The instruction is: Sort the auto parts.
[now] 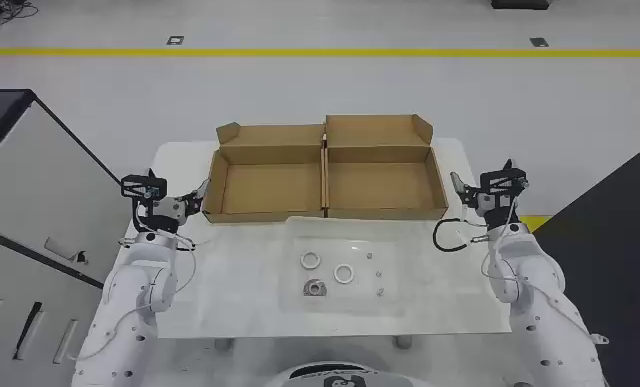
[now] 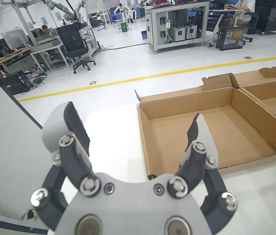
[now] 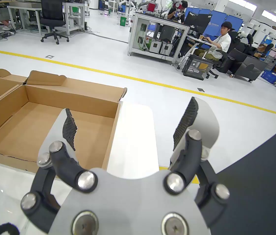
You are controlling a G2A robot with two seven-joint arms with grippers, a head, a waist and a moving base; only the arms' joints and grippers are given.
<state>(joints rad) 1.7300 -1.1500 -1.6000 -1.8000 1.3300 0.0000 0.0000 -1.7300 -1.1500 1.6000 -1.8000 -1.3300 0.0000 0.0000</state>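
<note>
Two white plastic rings (image 1: pixel 310 258) and a grey metal part (image 1: pixel 316 287) lie on the white surface (image 1: pixel 240 292), at 6 o'clock from two brown cardboard boxes (image 1: pixel 265 153). My left claw (image 2: pixel 135 116) and right claw (image 3: pixel 130 108) are spread, holding nothing. I'd move in over the rings, tilt my fingers down and pinch one ring's rim.
</note>
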